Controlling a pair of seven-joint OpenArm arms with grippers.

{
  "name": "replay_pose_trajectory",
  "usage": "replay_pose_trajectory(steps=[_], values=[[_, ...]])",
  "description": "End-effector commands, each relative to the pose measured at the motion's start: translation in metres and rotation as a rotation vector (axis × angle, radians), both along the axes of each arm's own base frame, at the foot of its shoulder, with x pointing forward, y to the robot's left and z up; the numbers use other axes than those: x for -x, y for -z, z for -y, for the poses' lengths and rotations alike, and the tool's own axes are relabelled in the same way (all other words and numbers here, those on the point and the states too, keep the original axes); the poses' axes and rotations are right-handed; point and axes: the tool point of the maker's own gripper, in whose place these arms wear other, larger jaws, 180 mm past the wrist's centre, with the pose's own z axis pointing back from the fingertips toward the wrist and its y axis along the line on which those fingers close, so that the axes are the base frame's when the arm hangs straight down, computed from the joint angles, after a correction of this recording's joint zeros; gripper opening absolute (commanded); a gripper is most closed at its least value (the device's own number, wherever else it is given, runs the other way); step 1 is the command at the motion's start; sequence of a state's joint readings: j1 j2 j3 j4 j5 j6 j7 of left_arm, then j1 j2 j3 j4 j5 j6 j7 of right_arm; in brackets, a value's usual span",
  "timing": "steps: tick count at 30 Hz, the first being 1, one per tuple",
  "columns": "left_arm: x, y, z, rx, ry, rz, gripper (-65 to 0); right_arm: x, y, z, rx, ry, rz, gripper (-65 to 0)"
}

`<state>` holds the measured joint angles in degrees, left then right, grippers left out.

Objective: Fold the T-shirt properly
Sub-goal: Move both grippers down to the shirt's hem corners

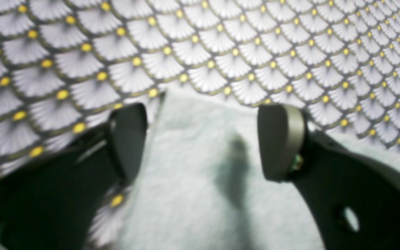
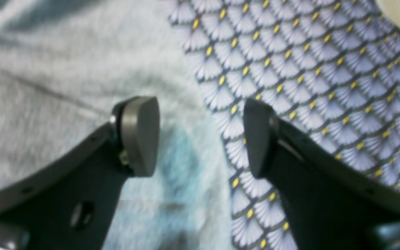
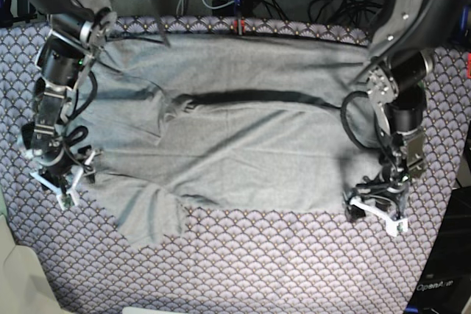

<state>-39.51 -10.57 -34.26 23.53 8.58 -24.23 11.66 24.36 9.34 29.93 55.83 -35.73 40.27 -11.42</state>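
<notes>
The T-shirt (image 3: 243,145) lay crosswise on the patterned cloth (image 3: 280,262); left gripper (image 3: 377,211) and right gripper (image 3: 66,182) straddled opposite edges, jaws apart.

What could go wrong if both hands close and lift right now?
The left hand is open at a corner of the T-shirt, with the patterned cloth close by, so it might pinch that too. The right hand is open straddling the shirt's edge and may catch little fabric and slip. The shirt already lies creased, so lifting could bunch it further.
</notes>
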Motion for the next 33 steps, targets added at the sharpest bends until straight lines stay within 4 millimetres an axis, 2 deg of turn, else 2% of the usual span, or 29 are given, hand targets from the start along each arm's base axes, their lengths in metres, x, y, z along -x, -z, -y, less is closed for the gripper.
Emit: replay_pose_trajectory(steps=[1, 7, 9, 17, 20, 23, 27, 33], values=[[-0.021, -0.034, -0.010, -0.009, -0.016, 0.090, -16.3, -0.015, -0.025, 0.009, 0.012, 0.007, 0.073, -25.6], [-0.025, -0.035, 0.003, -0.056, 0.028, 0.110, -16.3, -0.008, -0.024, 0.024, -0.016, 0.069, 0.082, -25.6], [-0.024, -0.031, -0.006, -0.094, -0.021, 0.095, -16.3, -0.007, -0.025, 0.029, -0.013, 0.077, 0.083, -25.6], [-0.018, -0.024, -0.020, -0.112, -0.080, 0.075, -16.3, 0.003, -0.016, 0.030, -0.007, 0.078, 0.062, -25.6], [-0.012, -0.013, -0.017, -0.107, -0.073, 0.049, -16.3, 0.008, -0.011, 0.030, -0.007, 0.079, 0.050, -25.6], [-0.012, -0.011, -0.013, -0.101, -0.079, 0.073, -16.3, 0.009, -0.009, 0.030, -0.007, 0.079, 0.047, -25.6], [-0.005, 0.006, -0.006, -0.077, -0.080, 0.060, -16.4, 0.009, -0.009, 0.030, -0.007, 0.079, 0.047, -25.6], [-0.003, 0.007, -0.008, -0.072, -0.089, 0.070, -17.0, 0.010, -0.011, 0.037, 0.006, 0.084, 0.046, -25.7]])
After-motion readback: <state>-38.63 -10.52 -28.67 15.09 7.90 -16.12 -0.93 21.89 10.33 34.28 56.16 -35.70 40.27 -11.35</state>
